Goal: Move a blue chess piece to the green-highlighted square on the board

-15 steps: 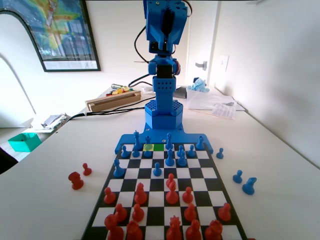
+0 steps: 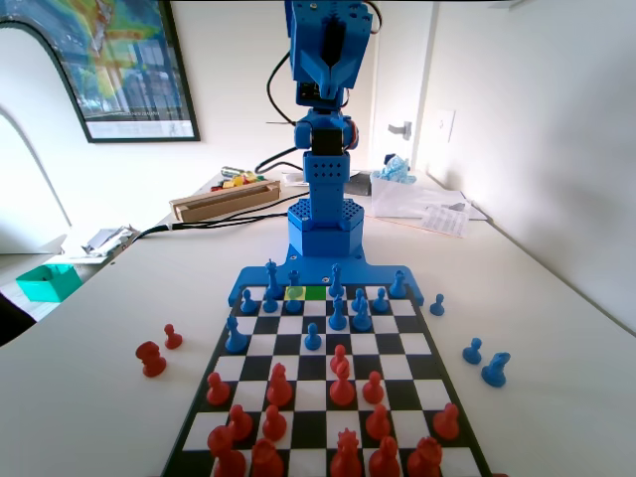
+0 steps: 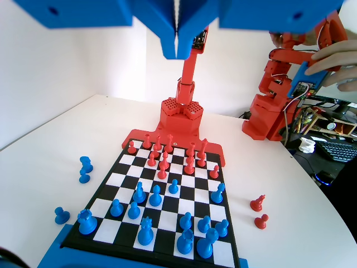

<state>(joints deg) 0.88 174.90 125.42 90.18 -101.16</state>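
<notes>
My gripper hangs shut at the top of the wrist view, jaws pressed together with nothing between them, high above the board. In the fixed view the gripper is raised on the folded blue arm behind the board. The green-highlighted square lies bare in the row nearest the arm, beside a yellow square. Several blue chess pieces stand around it. One short blue pawn stands alone toward mid-board.
Red pieces fill the near rows of the fixed view. Off the board on the right stand loose blue pieces; on the left, two red ones. A teal tray and a box sit far left.
The raised upper part of the arm has not moved. No piece on or off the board has moved.
</notes>
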